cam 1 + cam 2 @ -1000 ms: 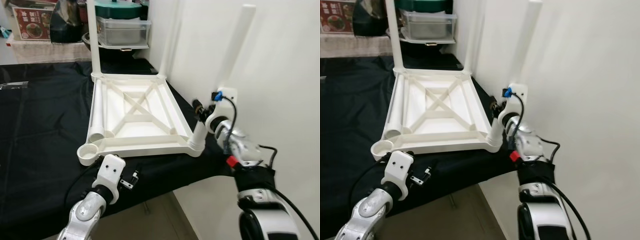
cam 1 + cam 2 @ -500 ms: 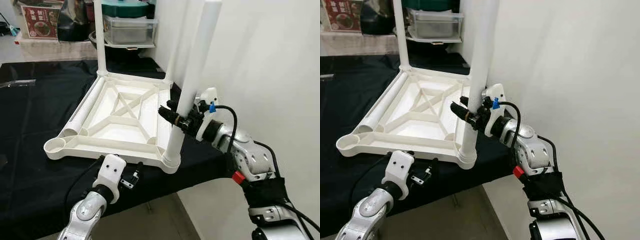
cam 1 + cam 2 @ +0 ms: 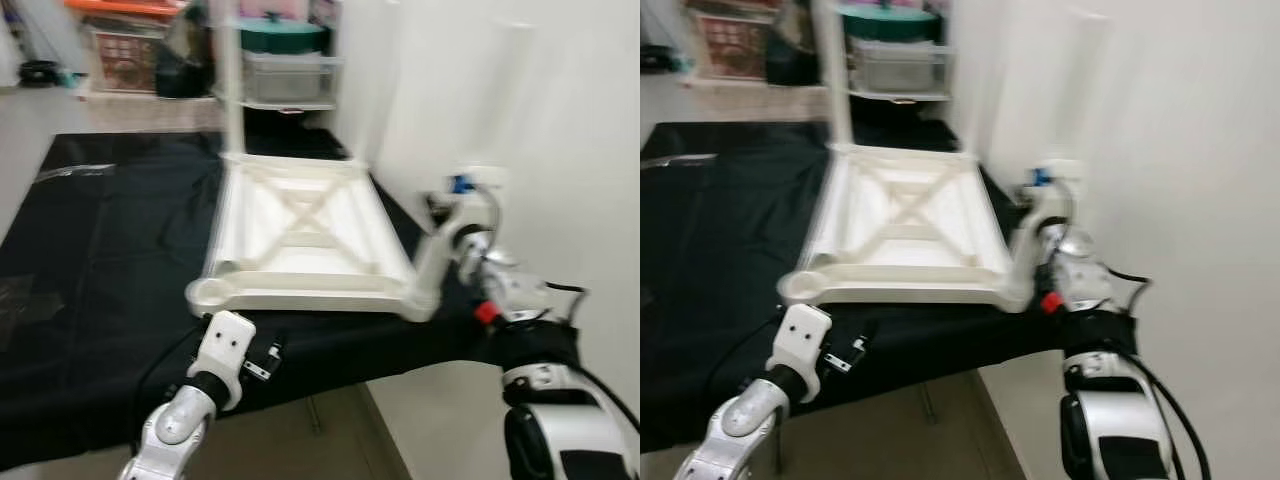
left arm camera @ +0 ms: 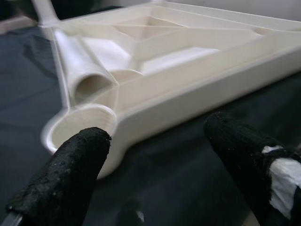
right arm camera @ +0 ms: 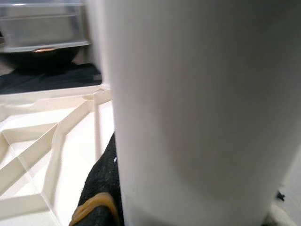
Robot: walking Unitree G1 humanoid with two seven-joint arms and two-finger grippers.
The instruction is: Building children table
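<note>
Though motion blurs both eye views, the upturned white tabletop (image 3: pixel 305 235) lies mid-frame on the black-draped desk (image 3: pixel 90 260). At right, the right gripper (image 3: pixel 440 222) grips a pale, blurred upright leg (image 3: pixel 438 258), jaws shut round it. Lower left, the left gripper (image 4: pixel 160 155) has jaws apart, empty, before the corner socket (image 4: pixel 80 129).

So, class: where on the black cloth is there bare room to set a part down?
Bare black cloth lies left of the upturned tabletop, and in a narrow strip between its near edge and the left hand. Crowded: the right corner, where the right hand meets the leg by the wall.
</note>
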